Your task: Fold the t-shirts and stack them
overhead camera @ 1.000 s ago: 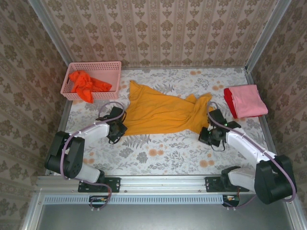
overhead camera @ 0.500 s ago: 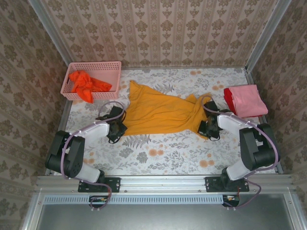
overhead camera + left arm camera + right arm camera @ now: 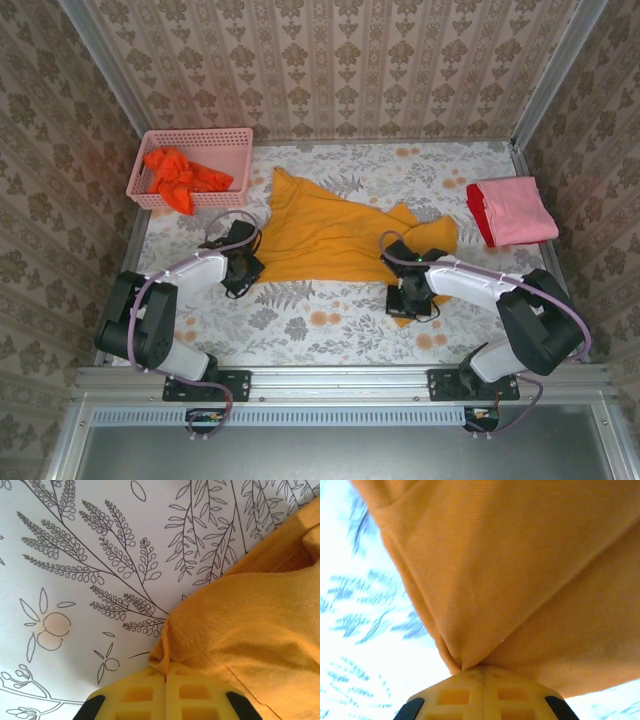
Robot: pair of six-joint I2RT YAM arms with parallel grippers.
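Mid-fold, the left gripper [image 3: 165,674] and right gripper [image 3: 484,670] each clamp 1 edge of the yellow t-shirt [image 3: 330,235]; next, the right's corner seemingly needs laying across.

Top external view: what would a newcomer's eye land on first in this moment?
The golden-yellow t-shirt sprawls across the middle of the floral table, with the left gripper shut on its left edge and the right gripper shut on its right end. Next come the pink basket at the back left holding a crumpled orange-red t-shirt, and the folded pink t-shirt at the right edge.
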